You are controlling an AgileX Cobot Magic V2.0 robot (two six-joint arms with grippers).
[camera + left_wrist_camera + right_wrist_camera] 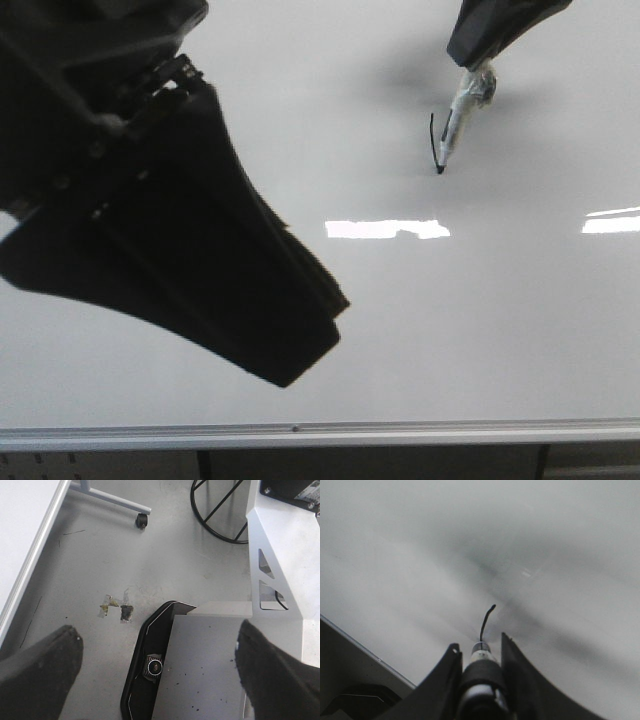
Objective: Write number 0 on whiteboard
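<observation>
The whiteboard (300,330) is glossy and white-grey and fills the front view, with a silver rail (300,435) along its lower edge. My right gripper (472,62) comes in from the top right, shut on a white marker (460,115) whose black tip touches the board. One short, slightly curved black stroke (434,140) runs up from that tip; no closed number 0 loop shows. The right wrist view has the same stroke (486,620) beyond the marker (481,655), which is clamped in my right gripper (479,642). My left gripper (157,630) is open, empty and facing the floor.
My black left arm (180,220) covers the left of the front view. Bright reflections (385,228) lie on the board. The left wrist view shows grey floor, a caster wheel (142,521), a black spoked ring (215,515), tape scraps (117,607) and a white metal base (285,555).
</observation>
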